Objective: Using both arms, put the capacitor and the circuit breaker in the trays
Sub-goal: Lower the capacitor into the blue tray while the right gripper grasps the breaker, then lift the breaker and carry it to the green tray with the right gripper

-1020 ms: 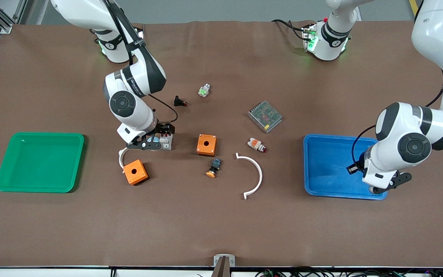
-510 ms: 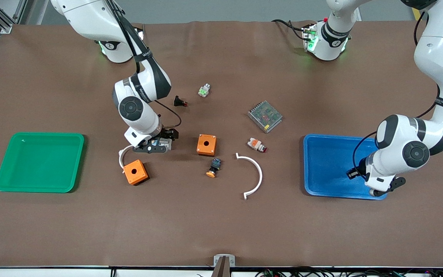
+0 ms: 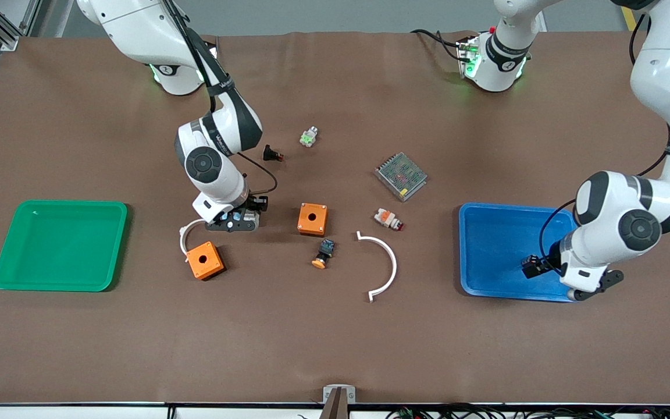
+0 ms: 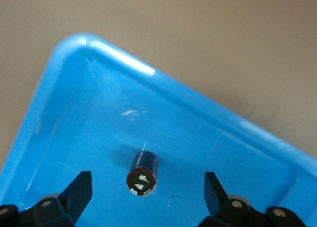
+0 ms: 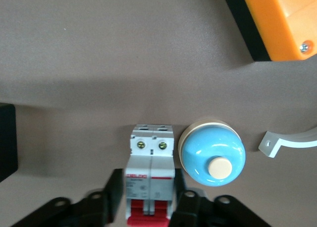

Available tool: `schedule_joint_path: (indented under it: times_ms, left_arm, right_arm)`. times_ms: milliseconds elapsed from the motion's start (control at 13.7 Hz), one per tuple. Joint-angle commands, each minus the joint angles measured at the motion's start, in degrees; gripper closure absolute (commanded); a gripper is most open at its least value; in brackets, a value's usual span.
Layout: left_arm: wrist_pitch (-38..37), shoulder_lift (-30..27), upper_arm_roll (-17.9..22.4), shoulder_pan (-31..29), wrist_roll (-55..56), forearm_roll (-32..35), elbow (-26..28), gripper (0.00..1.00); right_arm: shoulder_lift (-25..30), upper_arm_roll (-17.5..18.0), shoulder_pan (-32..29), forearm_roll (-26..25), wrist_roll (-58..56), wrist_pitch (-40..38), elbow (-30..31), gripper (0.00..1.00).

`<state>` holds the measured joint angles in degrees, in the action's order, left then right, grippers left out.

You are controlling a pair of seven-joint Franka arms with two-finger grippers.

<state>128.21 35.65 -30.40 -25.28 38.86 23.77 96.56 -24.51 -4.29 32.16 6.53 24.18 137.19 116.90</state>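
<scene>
Jaws around circuit breaker

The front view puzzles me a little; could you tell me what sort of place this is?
Probably a robotics lab bench for sorting electrical parts: a brown-covered table, a green plastic tray and a blue plastic tray, and scattered orange switch boxes.

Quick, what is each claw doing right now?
Left gripper: open over the blue plastic tray, small black cylindrical capacitor lying loose in it.
Right gripper: closing on the white-grey circuit breaker block.
</scene>
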Motion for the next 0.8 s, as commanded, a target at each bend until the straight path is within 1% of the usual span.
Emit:
schedule_joint_path:
  times_ms: [0,146,219,364,510,583,728]
  left_arm:
    - [-0.9,-8.9,-0.4,0.1,-3.9,0.8,0.9,0.00]
    - [-4.5,-12.7,-0.4,0.1,-9.4,0.8,-0.8,0.00]
    - [-7.6,-14.0,-0.8,0.4,-13.0,0.8,-2.2,0.00]
    - [-14.9,-16.0,-2.2,0.1,-18.4,0.3,-6.2,0.00]
    - [-21.0,-17.9,-2.9,0.1,-22.4,0.0,-9.2,0.00]
    - [-23.6,-18.6,-3.5,0.1,-23.5,-0.3,-10.1,0.00]
    - [-28.1,-20.4,-4.2,0.0,-24.0,-4.0,-12.8,0.00]
  right_arm:
    - [0.4,-0.5,0.6,1.1,0.4,0.3,0.3,0.95]
    - [1.0,-0.5,0.6,1.1,0.4,-0.8,0.3,0.95]
    - [1.8,-0.5,0.5,1.1,0.4,-2.9,0.0,0.95]
    - [5.7,-1.0,-0.7,1.1,0.3,-10.9,-2.3,0.95]
    - [9.4,-1.0,-5.3,1.0,-0.3,-23.8,-8.2,0.95]
    - [10.4,-1.0,-8.1,1.0,-0.6,-29.8,-12.2,0.95]
    - [10.4,-1.1,-13.3,0.4,-3.0,-40.6,-20.8,0.95]
